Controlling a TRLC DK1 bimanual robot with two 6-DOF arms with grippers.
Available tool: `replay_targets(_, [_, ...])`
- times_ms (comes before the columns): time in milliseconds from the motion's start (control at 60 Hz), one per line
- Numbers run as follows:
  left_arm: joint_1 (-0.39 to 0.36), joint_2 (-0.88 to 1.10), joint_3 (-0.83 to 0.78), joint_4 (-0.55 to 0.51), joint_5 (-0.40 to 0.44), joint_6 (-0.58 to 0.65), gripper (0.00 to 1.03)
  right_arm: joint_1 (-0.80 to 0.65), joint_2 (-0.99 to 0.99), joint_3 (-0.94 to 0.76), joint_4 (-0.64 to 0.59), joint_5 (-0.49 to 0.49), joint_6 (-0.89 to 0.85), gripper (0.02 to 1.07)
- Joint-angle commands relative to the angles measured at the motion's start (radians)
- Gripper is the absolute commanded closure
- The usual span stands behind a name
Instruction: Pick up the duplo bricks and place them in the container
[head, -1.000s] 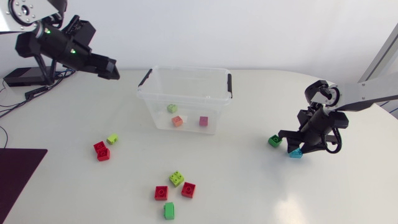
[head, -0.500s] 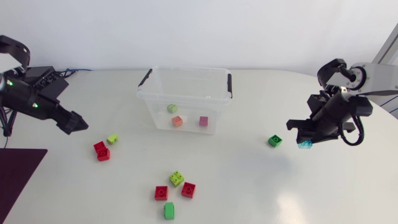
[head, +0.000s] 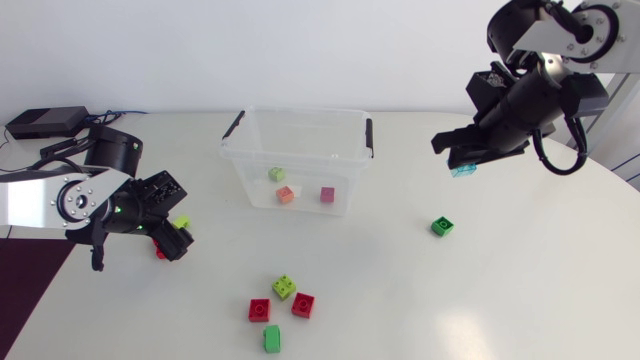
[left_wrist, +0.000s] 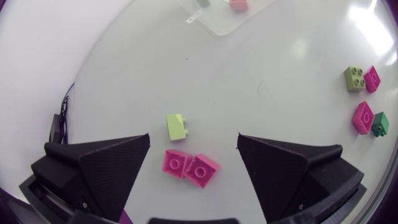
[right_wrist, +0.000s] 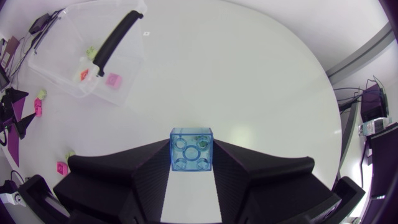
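While right gripper (head: 463, 160) clamps blue brick (right_wrist: 191, 149) at upper right, bound for container (head: 296, 110), left gripper (left_wrist: 194, 146) gapes over red bricks (left_wrist: 200, 169).

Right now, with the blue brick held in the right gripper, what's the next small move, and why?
Probably swing the right gripper toward the container. It is shut on the blue brick, clear of the table, but off to the container's side, so releasing here would likely miss.

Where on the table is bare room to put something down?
Bare: the wide stretch right of the dark green brick, and between it and the four-brick cluster. Crowded: that cluster, and the red bricks under the left hand.
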Motion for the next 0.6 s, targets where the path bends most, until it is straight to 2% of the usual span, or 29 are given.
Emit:
replay_targets(0, [-0.015,0.035,0.011,0.019,-0.029,-0.026,0.06,0.042,0.025,0.059,-0.025,0.016,0.024,0.71])
replay_targets(183, [-0.038,0.153,0.073,0.013,-0.113,-0.023,0.06,0.128,0.108,0.208,-0.080,0.035,0.034,0.71])
replay_targets(550, [-0.016,0.300,0.165,0.013,-0.127,-0.026,0.12,0.235,0.282,0.475,-0.092,0.036,0.038,0.70])
replay_targets(583, [-0.016,0.314,0.173,0.014,-0.138,-0.026,0.17,0.244,0.295,0.490,-0.088,0.036,0.039,0.70])
